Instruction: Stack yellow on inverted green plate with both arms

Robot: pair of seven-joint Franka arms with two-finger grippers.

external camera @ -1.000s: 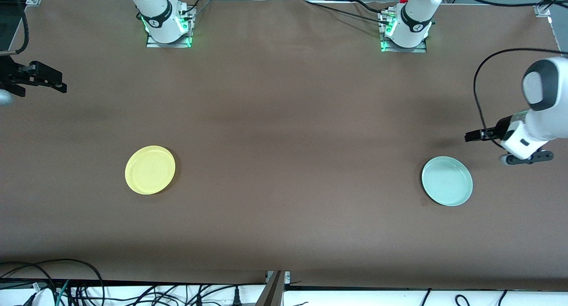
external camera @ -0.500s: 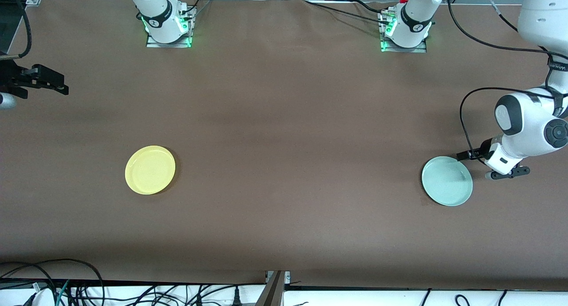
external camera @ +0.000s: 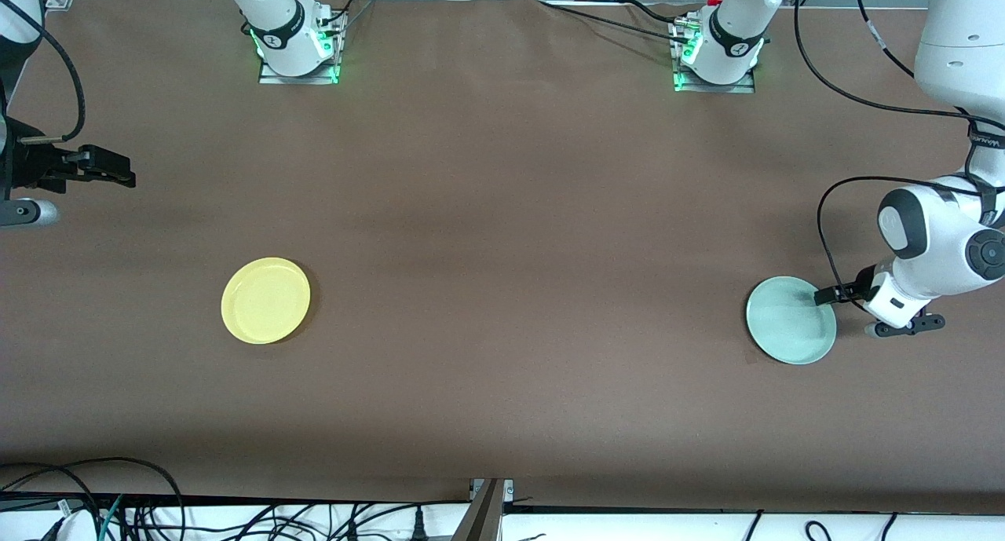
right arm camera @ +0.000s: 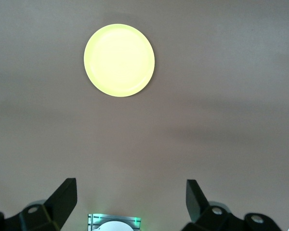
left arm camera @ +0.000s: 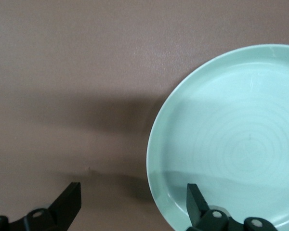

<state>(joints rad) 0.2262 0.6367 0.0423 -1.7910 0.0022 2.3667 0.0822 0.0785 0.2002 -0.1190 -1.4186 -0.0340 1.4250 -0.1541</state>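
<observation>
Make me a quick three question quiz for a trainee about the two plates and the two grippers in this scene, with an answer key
1. True or false: the yellow plate is stacked on the green plate.
2. Which gripper is at the green plate's rim?
A. left gripper
B. right gripper
3. Fill in: the right gripper hangs over the bare ____, apart from the yellow plate.

Key:
1. False; the plates lie apart at the table's two ends, rims up.
2. A; its open fingers straddle the rim in the left wrist view.
3. table
</observation>
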